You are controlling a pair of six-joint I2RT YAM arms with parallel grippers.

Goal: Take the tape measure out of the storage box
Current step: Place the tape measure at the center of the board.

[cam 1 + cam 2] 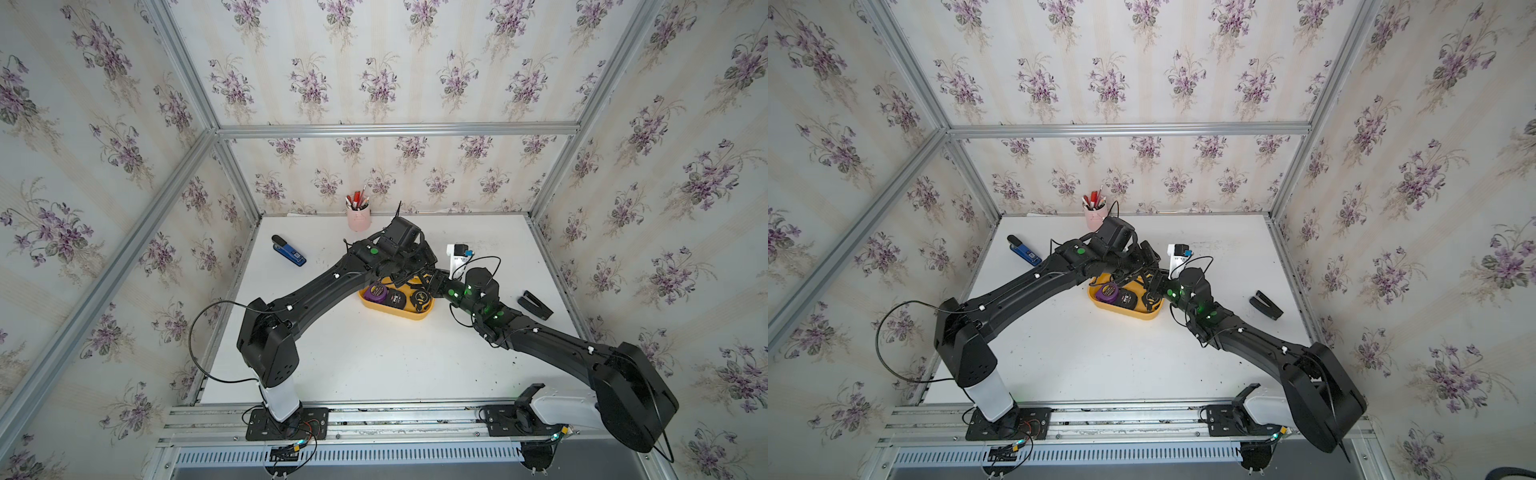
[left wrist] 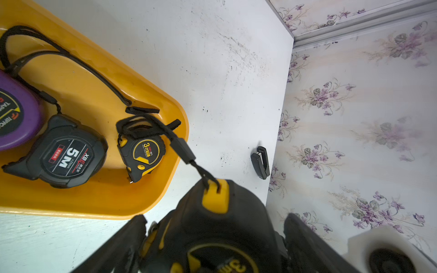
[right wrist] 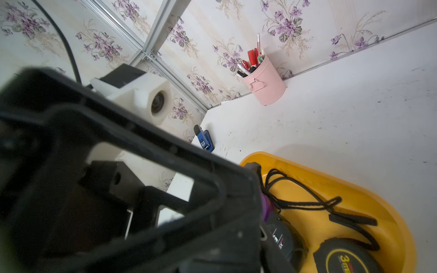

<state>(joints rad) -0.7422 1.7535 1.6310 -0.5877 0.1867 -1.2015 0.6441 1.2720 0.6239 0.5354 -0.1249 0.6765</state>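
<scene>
The yellow storage box (image 1: 399,313) sits mid-table and holds a purple tape measure (image 2: 14,113), a black 5M one (image 2: 68,153) and a small black-and-yellow one (image 2: 144,153). A larger black-and-yellow tape measure (image 2: 212,227) hangs outside the box rim above the table, its strap (image 2: 182,149) trailing back into the box. My left gripper (image 2: 215,218) is open, with a finger standing off each side of that tape measure. My right gripper (image 1: 432,282) meets it from the opposite side and is shut on the tape measure; its jaws are blurred in the right wrist view.
A pink pen cup (image 1: 358,218) stands at the back wall, with a blue stapler (image 1: 289,250) at the left. There is a black stapler (image 1: 535,305) near the right edge and a white-and-black camera on my right wrist. Both arms cross above the box.
</scene>
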